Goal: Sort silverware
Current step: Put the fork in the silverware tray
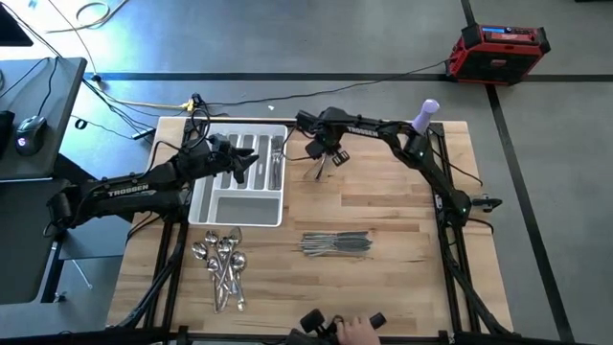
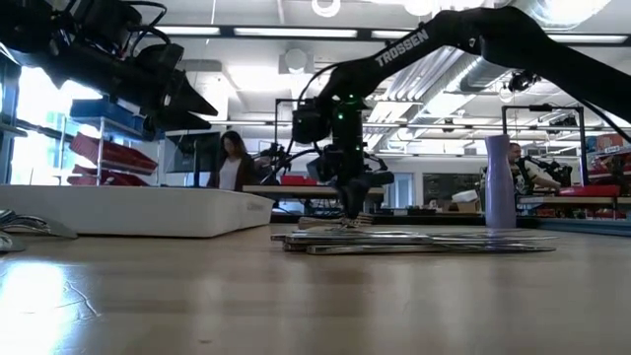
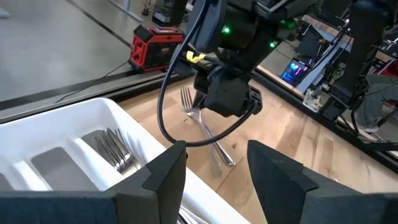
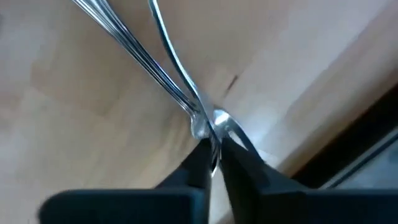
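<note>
Two forks: a crossed pair of forks lies on the bare wood just right of the tray, at about 12 o'clock on the table.
Right gripper: the right gripper stands over this pair, its jaws closed to a narrow pinch at the head end of the forks where they cross.
Left gripper: the left gripper hovers over the tray at about 11 o'clock, jaws apart, holding nothing.
Handling: judged stiff, light and slick polished metal; a thin handle may twist or slip in a pinch, and the crossed neighbour may drag along. A grip at mid-handle looks safer than one at the tip.
Tray: the white tray already holds forks in its narrow slots.
Other silverware: a spoon heap at 7 o'clock; a bundle of knives at 6 o'clock.
Obstacles: the left arm over the tray may crowd the drop path; a hand shows at the near edge.
</note>
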You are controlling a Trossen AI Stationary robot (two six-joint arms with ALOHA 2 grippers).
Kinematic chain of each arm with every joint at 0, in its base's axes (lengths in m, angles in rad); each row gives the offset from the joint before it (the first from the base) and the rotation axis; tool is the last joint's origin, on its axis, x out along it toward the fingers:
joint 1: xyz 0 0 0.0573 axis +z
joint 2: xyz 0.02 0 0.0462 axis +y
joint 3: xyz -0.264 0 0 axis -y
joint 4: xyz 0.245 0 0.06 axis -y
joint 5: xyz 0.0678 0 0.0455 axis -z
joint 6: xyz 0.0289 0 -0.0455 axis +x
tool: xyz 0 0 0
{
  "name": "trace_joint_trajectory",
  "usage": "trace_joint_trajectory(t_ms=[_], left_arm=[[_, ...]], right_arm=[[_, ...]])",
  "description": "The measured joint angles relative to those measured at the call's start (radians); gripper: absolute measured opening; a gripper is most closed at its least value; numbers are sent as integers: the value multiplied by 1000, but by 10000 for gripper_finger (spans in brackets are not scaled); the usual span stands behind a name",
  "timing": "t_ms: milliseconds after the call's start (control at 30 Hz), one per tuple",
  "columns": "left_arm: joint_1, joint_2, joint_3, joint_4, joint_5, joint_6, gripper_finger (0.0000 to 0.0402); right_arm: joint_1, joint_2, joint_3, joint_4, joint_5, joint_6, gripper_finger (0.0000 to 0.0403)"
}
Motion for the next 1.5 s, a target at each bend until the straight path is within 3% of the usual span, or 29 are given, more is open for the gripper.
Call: trace_joint_trajectory(t_ms=[200,733,933,1200,1333,1500], left_arm=[[0,0,0,0,0,-1,154],[0,0,0,2,0,-2,154],[0,0,0,1,1,-18,154],[0,0,0,1,3,-19,154],[0,0,0,1,3,-19,154],[0,0,0,0,3,-19,154]], right_arm=[[17,-19,0,-15,-4,82,0],[75,-113,-1,-47,-117,122,0],[82,-90,-58,-36,-191,148,0],[84,-89,-134,-26,-214,213,2],[86,-89,-140,-32,-192,221,35],[86,-89,-140,-31,-187,286,123]])
